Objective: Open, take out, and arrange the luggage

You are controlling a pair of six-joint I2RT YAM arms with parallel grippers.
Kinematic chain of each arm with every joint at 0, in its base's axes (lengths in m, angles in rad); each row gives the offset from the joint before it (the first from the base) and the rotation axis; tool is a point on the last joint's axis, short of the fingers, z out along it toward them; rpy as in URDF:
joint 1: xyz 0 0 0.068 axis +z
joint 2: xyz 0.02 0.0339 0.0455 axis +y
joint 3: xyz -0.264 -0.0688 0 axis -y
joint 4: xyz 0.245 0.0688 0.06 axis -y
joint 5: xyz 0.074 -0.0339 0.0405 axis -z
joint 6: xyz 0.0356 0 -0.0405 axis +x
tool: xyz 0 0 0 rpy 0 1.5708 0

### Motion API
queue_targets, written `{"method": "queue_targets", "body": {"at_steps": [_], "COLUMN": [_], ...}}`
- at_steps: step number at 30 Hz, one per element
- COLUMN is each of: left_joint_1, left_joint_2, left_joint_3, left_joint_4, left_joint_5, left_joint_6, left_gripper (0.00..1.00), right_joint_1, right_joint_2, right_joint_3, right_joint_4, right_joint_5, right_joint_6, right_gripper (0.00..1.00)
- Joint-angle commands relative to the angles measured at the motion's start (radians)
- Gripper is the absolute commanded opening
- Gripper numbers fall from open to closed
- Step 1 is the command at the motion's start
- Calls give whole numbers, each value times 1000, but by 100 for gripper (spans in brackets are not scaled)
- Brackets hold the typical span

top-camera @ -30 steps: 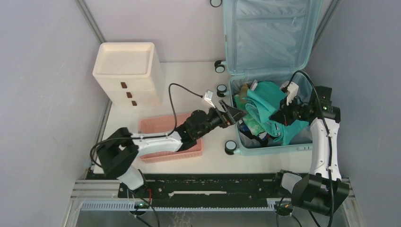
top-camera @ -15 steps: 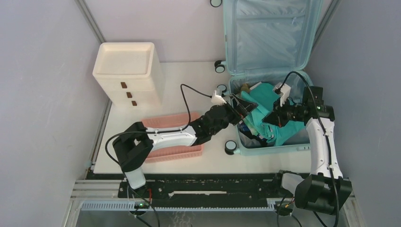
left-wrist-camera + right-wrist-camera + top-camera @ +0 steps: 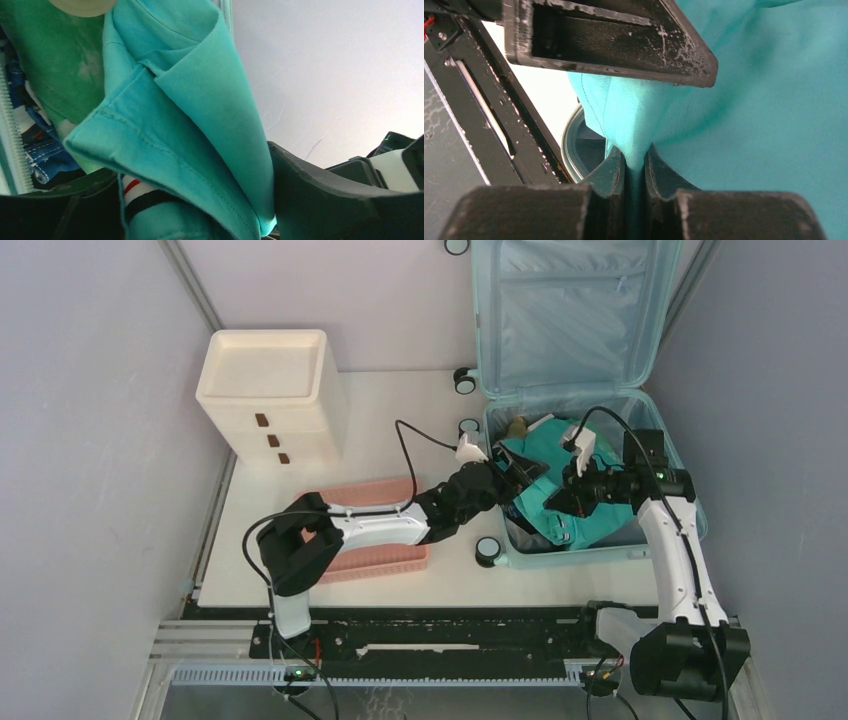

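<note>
The pale aqua luggage stands open at the right, its lid leaning on the back wall and its base flat on the table. A teal garment lies bunched on top of the other clothes in the base. My right gripper is shut on a fold of this garment, pinched between the fingertips. My left gripper reaches over the base's left rim. Its jaws are wide apart with the teal garment draped between them. A green cloth lies beneath.
A cream drawer cabinet stands at the back left. A shallow pink basket lies under my left arm. A caster wheel sticks out at the luggage's front left corner. Grey walls close in on both sides.
My left arm has moved slightly right, further over the luggage's base. My right gripper has moved left with the teal garment, which is now bunched between the two grippers.
</note>
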Motion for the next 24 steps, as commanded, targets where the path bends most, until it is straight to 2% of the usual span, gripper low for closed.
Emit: {"method": "queue_targets", "body": {"at_steps": [1, 5, 7, 11, 16, 19, 24], "left_joint_1": [-6, -4, -2, 10, 38, 48, 52], "left_joint_2": [-19, -57, -80, -131, -177, -232, -342], "left_joint_3": [42, 0, -25, -65, -62, -53, -67], "left_joint_4": [50, 66, 66, 66, 17, -43, -126], "left_joint_5": [-2, -11, -14, 12, 112, 136, 110], "left_joint_6": [21, 93, 147, 279, 492, 604, 771], "left_gripper": [72, 22, 8, 1, 0, 0, 0], "right_joint_1": [26, 8, -36, -149, -253, -303, -393], "right_joint_2": [-26, -48, -58, -58, -65, -89, -147], "right_joint_3": [4, 11, 25, 76, 113, 129, 116], "right_joint_4": [7, -26, -51, -178, -242, -199, 7], "right_joint_5": [-80, -122, -156, -248, -303, -319, -332], "right_joint_6": [-41, -85, -101, -206, -237, -152, 128], "right_gripper": [22, 52, 64, 77, 78, 77, 75]}}
